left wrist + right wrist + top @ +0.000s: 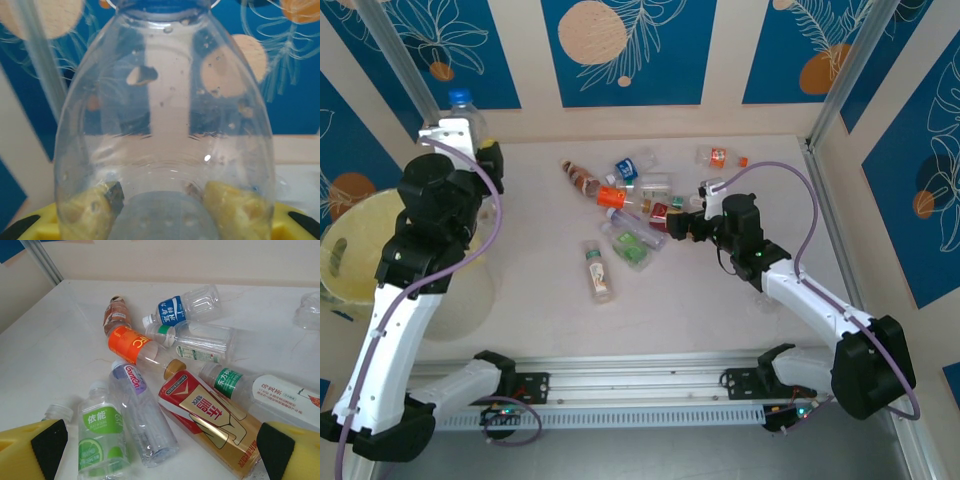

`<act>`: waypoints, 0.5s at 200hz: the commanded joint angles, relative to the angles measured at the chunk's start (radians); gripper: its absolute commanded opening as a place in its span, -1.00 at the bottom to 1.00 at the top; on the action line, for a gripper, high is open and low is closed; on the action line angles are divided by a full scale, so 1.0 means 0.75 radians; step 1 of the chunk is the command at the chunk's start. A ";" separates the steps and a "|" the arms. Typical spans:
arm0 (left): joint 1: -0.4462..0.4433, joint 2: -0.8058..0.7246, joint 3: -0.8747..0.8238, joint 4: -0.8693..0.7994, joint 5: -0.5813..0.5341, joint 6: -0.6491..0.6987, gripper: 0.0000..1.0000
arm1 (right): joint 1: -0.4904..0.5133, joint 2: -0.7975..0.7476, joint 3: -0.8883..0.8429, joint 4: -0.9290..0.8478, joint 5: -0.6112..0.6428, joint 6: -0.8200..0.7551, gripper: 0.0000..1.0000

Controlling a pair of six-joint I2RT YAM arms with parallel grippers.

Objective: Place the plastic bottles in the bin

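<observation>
Plastic this thin looks light, squashy and slick, so the left gripper (162, 210) pinches 1 clear bottle (165, 100) around its middle, and the right gripper (162, 447) gapes open over the pile (145, 410).

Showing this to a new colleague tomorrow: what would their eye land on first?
The left gripper holds a clear bottle at the back left of the table, near the yellow bin. Mid-table lies a heap of colourful bottles, with the open right gripper at its right edge.
</observation>
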 commanded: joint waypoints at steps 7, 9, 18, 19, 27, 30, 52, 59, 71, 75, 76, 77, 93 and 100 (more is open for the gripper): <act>0.031 0.020 0.146 0.004 -0.589 0.147 -1.00 | 0.013 0.016 0.046 0.039 0.006 -0.017 0.99; 0.037 0.023 0.148 0.010 -0.625 0.161 -1.00 | 0.012 0.018 0.046 0.039 0.007 -0.018 0.99; 0.073 0.032 0.143 0.056 -0.743 0.240 -1.00 | 0.012 0.026 0.051 0.041 0.008 -0.023 0.99; 0.077 0.034 0.142 0.065 -0.754 0.250 -1.00 | 0.012 0.026 0.052 0.041 0.008 -0.023 0.99; 0.131 0.041 0.115 0.137 -0.837 0.329 -1.00 | 0.013 0.035 0.057 0.042 0.008 -0.027 0.99; 0.163 0.044 0.100 0.163 -0.859 0.357 -1.00 | 0.013 0.038 0.059 0.041 0.007 -0.030 0.99; 0.450 0.067 0.042 0.069 -0.845 0.243 -1.00 | 0.014 0.057 0.072 0.043 0.006 -0.044 0.98; 0.518 0.072 0.024 0.006 -0.821 0.167 -1.00 | 0.014 0.062 0.078 0.043 0.007 -0.049 0.99; 0.608 0.069 -0.012 -0.078 -0.766 0.050 -1.00 | 0.014 0.070 0.088 0.039 0.009 -0.062 0.99; 0.631 0.064 -0.023 -0.097 -0.746 0.020 -1.00 | 0.015 0.073 0.093 0.036 0.012 -0.067 0.98; 0.637 0.062 -0.027 -0.101 -0.741 0.013 -1.00 | 0.015 0.074 0.094 0.035 0.012 -0.069 0.99; 0.642 0.061 -0.033 -0.104 -0.737 0.008 -1.00 | 0.016 0.074 0.096 0.035 0.012 -0.071 0.99; 0.703 0.041 -0.113 -0.084 -0.694 -0.040 -1.00 | 0.016 0.077 0.104 0.026 0.022 -0.086 0.99; 0.730 0.036 -0.157 -0.056 -0.685 -0.049 -1.00 | 0.016 0.080 0.103 0.029 0.023 -0.091 0.99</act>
